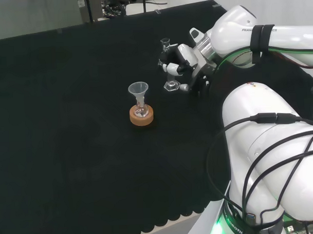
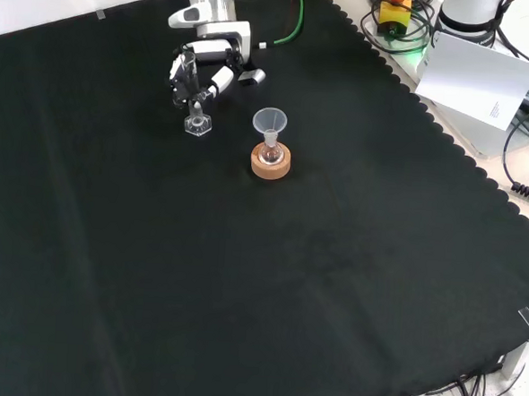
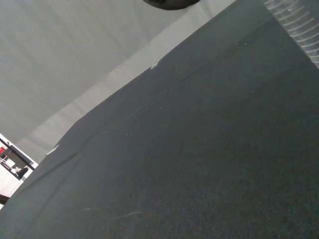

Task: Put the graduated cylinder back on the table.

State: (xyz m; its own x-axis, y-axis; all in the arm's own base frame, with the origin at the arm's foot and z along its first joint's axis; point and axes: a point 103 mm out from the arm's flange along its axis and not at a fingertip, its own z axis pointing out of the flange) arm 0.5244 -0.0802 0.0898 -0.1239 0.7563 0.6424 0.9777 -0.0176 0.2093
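Observation:
A clear graduated cylinder (image 1: 168,65) with a hexagonal foot stands upright at the far side of the black cloth, its foot at or just above the cloth. My hand (image 1: 184,60) is beside it, with fingers curled round the tube's middle. The front view has the same cylinder (image 2: 196,111) under the hand (image 2: 205,62), near the cloth's top. Close in the wrist view, a ribbed stretch of the cylinder (image 3: 298,24) shows against the cloth.
A clear funnel (image 1: 138,91) sits in a small flask on a cork ring (image 1: 142,116), a short way from the cylinder; the front view places the ring (image 2: 271,163) to the cylinder's right. The arm's white links (image 1: 270,138) stand at the head view's right.

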